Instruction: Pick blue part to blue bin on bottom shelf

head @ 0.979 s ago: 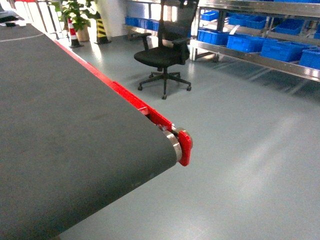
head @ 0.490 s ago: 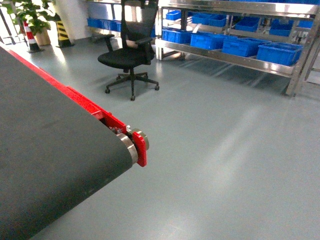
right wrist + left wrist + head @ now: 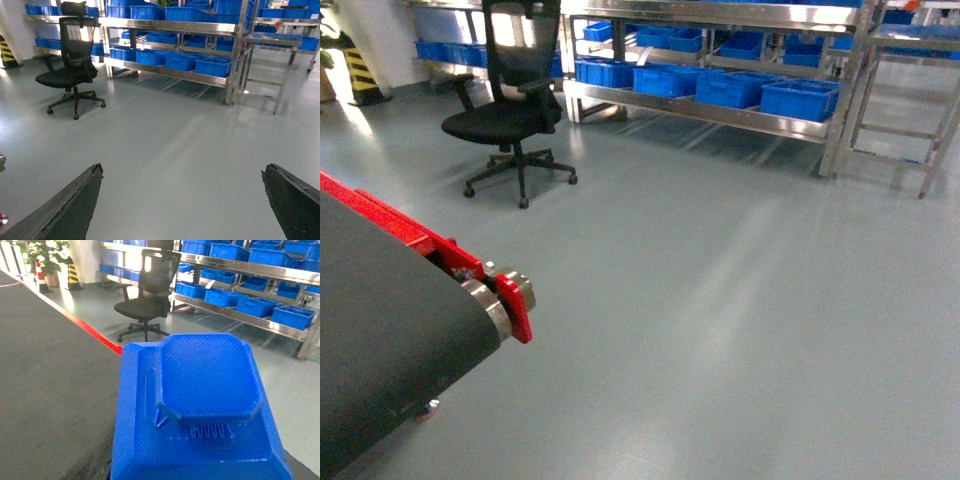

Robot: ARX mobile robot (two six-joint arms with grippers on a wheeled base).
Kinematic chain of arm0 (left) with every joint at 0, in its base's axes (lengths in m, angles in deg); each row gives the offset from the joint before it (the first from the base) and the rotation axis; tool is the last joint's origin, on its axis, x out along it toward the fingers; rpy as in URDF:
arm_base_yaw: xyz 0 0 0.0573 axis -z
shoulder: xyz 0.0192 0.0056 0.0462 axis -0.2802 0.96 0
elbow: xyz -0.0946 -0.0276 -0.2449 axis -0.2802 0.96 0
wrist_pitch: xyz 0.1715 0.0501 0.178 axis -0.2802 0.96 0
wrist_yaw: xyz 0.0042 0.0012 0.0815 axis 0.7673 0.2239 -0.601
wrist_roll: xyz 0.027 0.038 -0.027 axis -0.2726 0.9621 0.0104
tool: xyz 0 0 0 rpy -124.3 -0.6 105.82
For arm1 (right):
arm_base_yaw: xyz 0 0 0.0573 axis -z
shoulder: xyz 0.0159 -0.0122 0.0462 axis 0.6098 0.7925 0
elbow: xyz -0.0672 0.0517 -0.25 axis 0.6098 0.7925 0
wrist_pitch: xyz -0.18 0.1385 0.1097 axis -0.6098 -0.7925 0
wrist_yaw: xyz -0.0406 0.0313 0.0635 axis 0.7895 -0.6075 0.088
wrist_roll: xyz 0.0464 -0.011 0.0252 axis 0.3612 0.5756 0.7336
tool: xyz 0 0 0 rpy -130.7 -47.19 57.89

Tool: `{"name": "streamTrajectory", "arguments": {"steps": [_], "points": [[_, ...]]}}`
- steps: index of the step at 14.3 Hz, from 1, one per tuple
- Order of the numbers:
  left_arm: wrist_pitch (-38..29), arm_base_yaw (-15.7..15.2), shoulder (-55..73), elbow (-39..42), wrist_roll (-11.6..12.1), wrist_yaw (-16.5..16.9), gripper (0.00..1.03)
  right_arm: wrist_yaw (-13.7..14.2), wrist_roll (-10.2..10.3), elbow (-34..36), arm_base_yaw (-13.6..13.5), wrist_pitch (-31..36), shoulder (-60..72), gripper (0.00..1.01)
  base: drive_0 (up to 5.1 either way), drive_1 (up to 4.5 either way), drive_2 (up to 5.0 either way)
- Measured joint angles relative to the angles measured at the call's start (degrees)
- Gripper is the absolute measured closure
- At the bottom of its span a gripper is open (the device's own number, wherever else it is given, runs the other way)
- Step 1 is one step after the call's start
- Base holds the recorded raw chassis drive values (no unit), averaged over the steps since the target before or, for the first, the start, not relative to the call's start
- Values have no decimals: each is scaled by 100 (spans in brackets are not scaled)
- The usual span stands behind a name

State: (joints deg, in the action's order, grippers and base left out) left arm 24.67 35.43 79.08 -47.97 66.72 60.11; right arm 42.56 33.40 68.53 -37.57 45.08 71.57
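The blue part [image 3: 200, 405], a chunky dark-blue printed piece with a raised octagonal top, fills the lower half of the left wrist view. My left gripper [image 3: 200, 474] is shut on it, with only dark finger edges showing at the bottom corners. The part hangs over the edge of the grey conveyor belt [image 3: 45, 370]. My right gripper [image 3: 182, 170] is open with only floor between its fingertips. The bottom shelf [image 3: 700, 110] of the steel rack carries a row of blue bins [image 3: 800, 98] at the far side of the floor. Neither gripper shows in the head view.
The conveyor's end [image 3: 515, 300], with its red side plate, sits at the lower left. A black office chair [image 3: 505, 110] stands in front of the rack's left part. A second steel frame [image 3: 910, 100] stands to the right. Grey floor lies between me and the rack.
The head view has swung to the right: the conveyor has slid towards the left edge and the chair and the rack with blue bins have moved left too.
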Motion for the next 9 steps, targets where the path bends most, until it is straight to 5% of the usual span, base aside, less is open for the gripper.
{"name": "streamTrajectory", "arguments": {"steps": [9], "points": [[2, 0, 2, 0, 0, 0, 60, 0, 0, 0, 0, 2, 0, 3, -161, -161, -161]]}}
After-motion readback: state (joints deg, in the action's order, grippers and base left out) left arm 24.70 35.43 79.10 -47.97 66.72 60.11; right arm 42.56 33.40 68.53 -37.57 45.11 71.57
